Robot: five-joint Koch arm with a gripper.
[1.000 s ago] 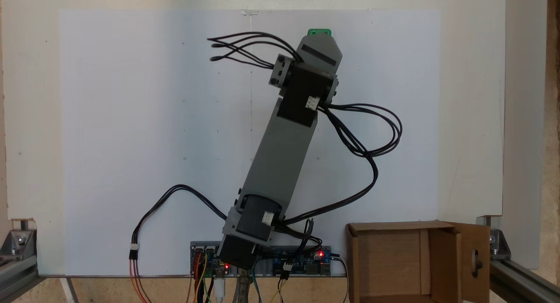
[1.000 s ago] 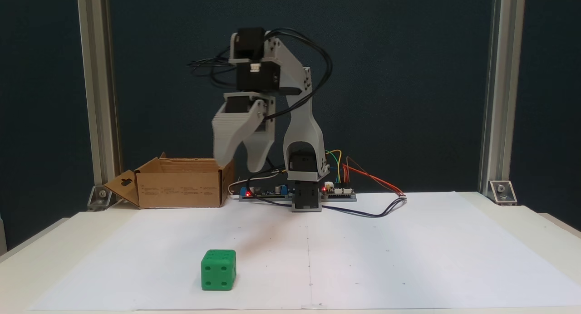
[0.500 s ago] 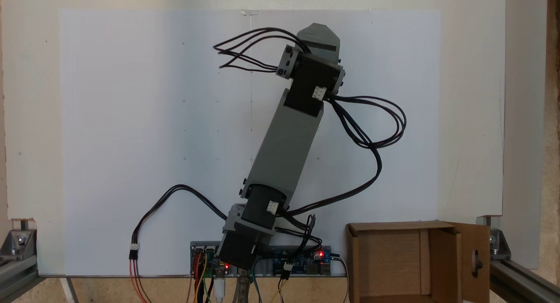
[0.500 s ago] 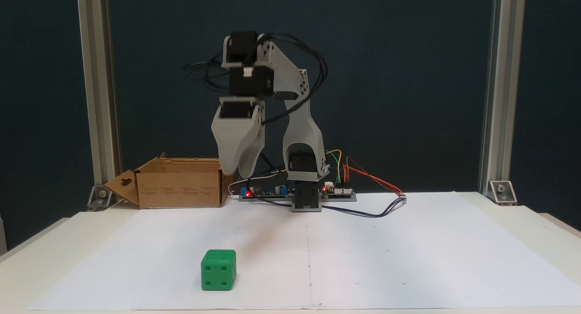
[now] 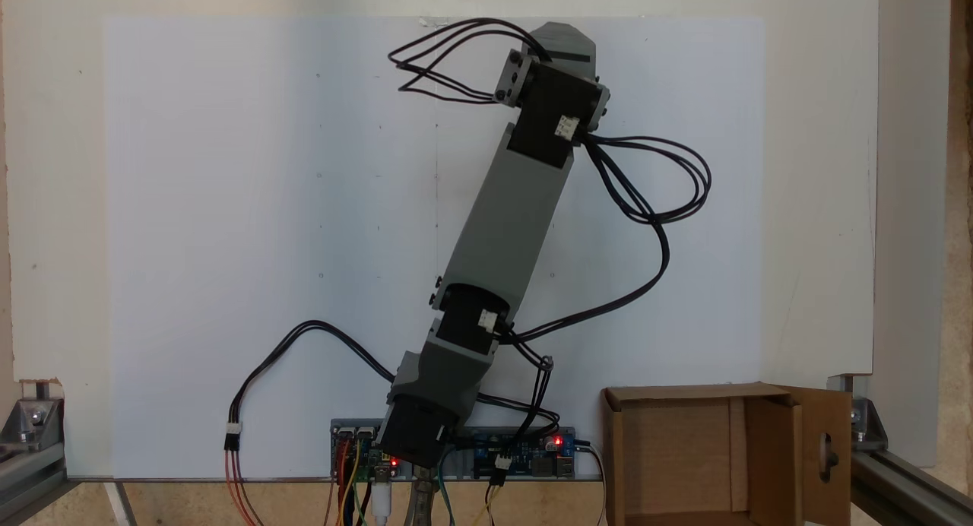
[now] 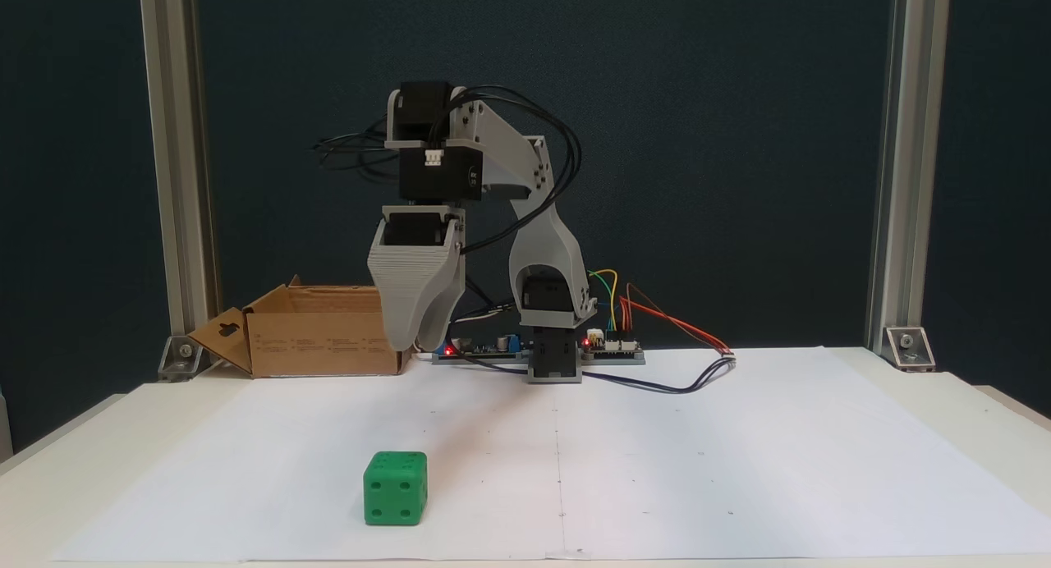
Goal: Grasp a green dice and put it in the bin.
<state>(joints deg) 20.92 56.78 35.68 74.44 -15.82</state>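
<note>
The green dice (image 6: 395,487) sits on the white paper near the table's front edge, a four-pip face toward the camera. My gripper (image 6: 417,346) hangs point-down well above the paper and farther back than the dice. Its broad front jaw faces the camera, and the other jaw's tip peeks out behind it to the right, so it is open and holds nothing. From above, the grey wrist housing (image 5: 561,43) covers the dice. The bin (image 6: 324,338) is a brown cardboard box at the back left, and it stands at the lower right (image 5: 684,394) in the top-down fixed view.
White paper (image 6: 739,453) covers the table. Control boards with red lights (image 6: 608,350) and loose cables (image 5: 661,207) lie by the arm's base. Aluminium posts (image 6: 176,182) stand at the back corners. The bin's keyhole flap (image 5: 825,454) hangs outward.
The arm has stretched farther from its base and the gripper has come lower. The wrist has turned, so the jaws now overlap from the front. From above, the dice's green edge is now covered.
</note>
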